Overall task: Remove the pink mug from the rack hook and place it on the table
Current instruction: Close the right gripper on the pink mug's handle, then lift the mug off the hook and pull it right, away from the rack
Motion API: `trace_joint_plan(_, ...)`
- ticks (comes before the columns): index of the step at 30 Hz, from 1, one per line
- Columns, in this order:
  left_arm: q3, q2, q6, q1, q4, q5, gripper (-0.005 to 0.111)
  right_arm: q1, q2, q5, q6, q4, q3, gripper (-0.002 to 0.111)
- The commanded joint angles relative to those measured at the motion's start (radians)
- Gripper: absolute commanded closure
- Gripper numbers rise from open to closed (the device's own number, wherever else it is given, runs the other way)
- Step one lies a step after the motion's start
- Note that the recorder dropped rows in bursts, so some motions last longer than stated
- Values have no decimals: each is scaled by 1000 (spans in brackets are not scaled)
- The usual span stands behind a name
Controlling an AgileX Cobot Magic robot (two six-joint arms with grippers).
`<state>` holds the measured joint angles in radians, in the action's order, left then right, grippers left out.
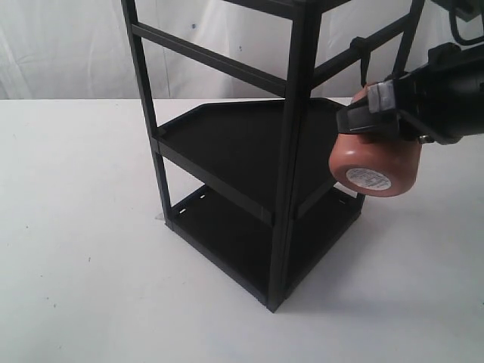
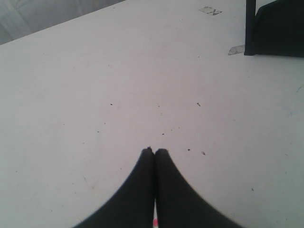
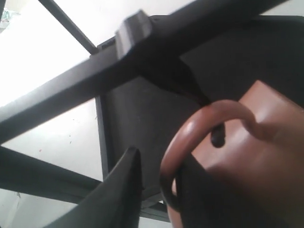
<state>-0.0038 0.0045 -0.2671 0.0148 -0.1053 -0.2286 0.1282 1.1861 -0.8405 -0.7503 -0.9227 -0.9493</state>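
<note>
The pink mug (image 1: 376, 162) hangs tilted at the rack's right side, its white-labelled base facing the exterior camera, well above the table (image 1: 83, 227). Its loop handle (image 3: 190, 130) is still threaded on the rack hook (image 3: 217, 137), which curves down from a black crossbar (image 3: 95, 80). My right gripper (image 3: 159, 161) is open and straddles the handle. One finger (image 3: 126, 190) is outside the loop with a gap to it. The other finger (image 3: 204, 199) sits between the loop and the mug wall. My left gripper (image 2: 155, 151) is shut and empty, low over the table (image 2: 95, 95).
The black shelving rack (image 1: 249, 151) stands mid-table with two shelves and thin crossbars close around the mug. One of its legs (image 2: 250, 28) shows at the far edge of the left wrist view. White table surface spreads to the left and front of the rack.
</note>
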Motion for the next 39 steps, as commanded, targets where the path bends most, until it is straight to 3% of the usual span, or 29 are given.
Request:
trace_joint_plan(1, 4, -4, 0, 3, -4, 4, 107, 2, 4, 8, -4, 29, -6, 108)
trace_joint_plan(21, 4, -4, 0, 3, -4, 4, 107, 2, -127, -16, 85, 141, -6, 108)
trace_joint_plan(39, 4, -4, 0, 3, -4, 4, 107, 2, -332, -227, 304, 250, 51, 108)
